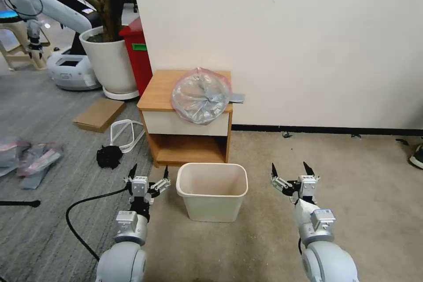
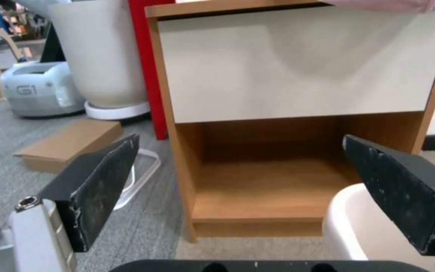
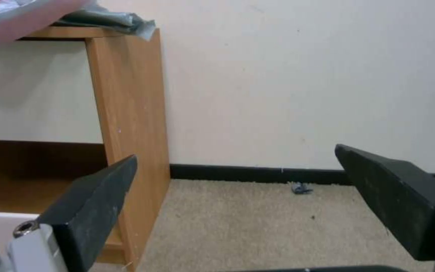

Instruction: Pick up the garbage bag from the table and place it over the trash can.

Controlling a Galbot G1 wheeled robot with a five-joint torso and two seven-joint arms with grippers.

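Both tools are just hanging low over the carpet, one on each side of the trash can (image 1: pixel 212 190). The left tool (image 1: pixel 148 172) has its fingers spread wide apart with nothing between them, and it sits just beside the can's left rim, near the front corner of the bench (image 1: pixel 161 92). From the left wrist camera you look straight between the two black fingers (image 2: pixel 96 185) into the bench's open lower shelf, with a bit of the can's white rim (image 2: pixel 346 223) poking in at the side.

The right tool (image 1: pixel 291 169) is the same deal, fingers apart and holding nothing, a bit further off from the can on its right side, over bare beige carpet. Its wrist camera sees the bench's side panel (image 3: pixel 132 113) and the wall.

The can stands upright on the floor right in front of the bench, open and unlined. The garbage bag (image 1: pixel 201 95) is up on the bench top, a crumpled grey bundle with the pinkish rim around it, sitting toward the right front corner and drooping a little over the drawer front. Neither tool is touching it.

Off to the left there's a white plant pot (image 1: pixel 110 64), a red bin (image 1: pixel 137 50) and a flat piece of cardboard (image 1: pixel 99 114).
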